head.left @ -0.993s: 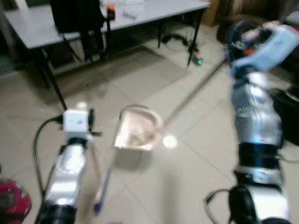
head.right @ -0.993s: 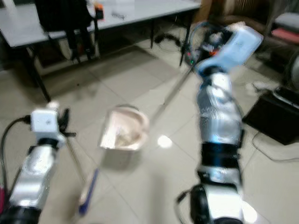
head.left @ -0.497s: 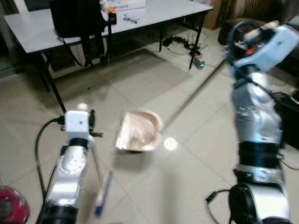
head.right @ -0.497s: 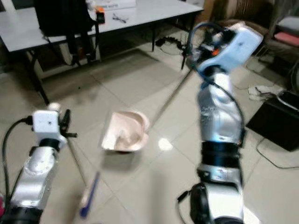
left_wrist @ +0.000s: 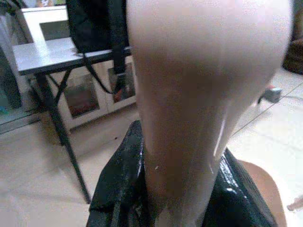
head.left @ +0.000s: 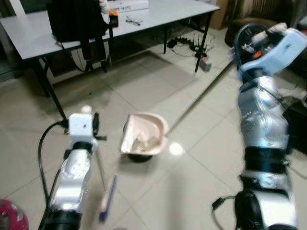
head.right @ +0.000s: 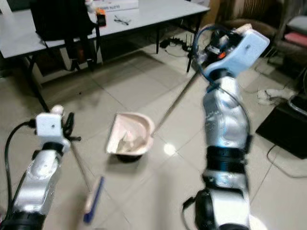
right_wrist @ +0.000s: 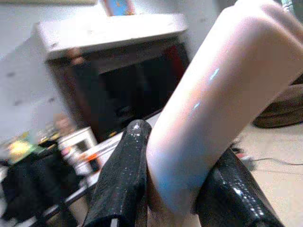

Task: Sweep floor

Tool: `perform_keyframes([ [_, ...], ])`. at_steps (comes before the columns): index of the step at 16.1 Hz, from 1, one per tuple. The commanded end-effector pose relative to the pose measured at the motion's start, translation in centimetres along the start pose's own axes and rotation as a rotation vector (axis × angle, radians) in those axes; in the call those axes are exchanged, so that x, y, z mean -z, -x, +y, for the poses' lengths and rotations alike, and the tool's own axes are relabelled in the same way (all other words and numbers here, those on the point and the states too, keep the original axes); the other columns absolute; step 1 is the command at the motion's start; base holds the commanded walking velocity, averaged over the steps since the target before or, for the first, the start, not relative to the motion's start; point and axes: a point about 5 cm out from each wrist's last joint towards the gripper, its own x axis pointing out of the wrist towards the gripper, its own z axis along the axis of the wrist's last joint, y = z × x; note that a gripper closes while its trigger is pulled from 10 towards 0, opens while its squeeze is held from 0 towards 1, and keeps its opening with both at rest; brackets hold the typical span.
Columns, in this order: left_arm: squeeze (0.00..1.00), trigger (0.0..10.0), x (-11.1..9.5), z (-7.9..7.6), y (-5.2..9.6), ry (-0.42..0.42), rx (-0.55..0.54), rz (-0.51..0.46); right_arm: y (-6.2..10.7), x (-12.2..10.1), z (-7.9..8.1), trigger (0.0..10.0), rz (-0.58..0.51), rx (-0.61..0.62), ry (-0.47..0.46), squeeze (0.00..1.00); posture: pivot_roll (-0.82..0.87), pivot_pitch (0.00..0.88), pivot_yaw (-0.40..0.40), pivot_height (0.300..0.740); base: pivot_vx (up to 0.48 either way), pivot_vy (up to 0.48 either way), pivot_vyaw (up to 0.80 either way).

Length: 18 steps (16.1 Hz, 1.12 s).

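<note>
The dustpan [head.left: 143,135] is held above the floor [head.left: 144,86] at frame centre, its long handle [head.left: 201,93] running to the upper right. A broom [head.left: 106,199] is held lower left of it (in the left hand). The desk [head.left: 33,28] spans the top, a bag [head.left: 72,19] on it.

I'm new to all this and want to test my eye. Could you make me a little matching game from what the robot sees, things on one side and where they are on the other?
Things:
1. Pink dustpan
2. Black backpack
3. Blue-ended broom head
4. Right hand

Places:
A. On the grey table
B. Low on the floor beside the left arm
C. Closed around a long pale handle
D. Above the tiled floor between the two arms, with debris inside

Pairs: 1-D, 2-A, 3-B, 4-C
</note>
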Motion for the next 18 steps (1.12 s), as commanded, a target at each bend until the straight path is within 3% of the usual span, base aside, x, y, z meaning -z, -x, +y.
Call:
perform_keyframes([
  [1,0.00,10.0,-1.22,-0.39,-0.58,-0.011,0.011,-0.056,-0.22,-1.51,-0.25,10.0,-0.072,0.000,-0.028,0.00,-0.02,0.000,0.001,0.740,0.382,0.000,0.00],
  [18,0.00,10.0,-1.25,-0.61,-0.92,-0.002,0.012,-0.060,-0.20,-0.92,-0.84,10.0,-0.075,0.021,-0.023,0.00,-0.02,0.000,0.003,0.740,0.376,0.000,0.00],
])
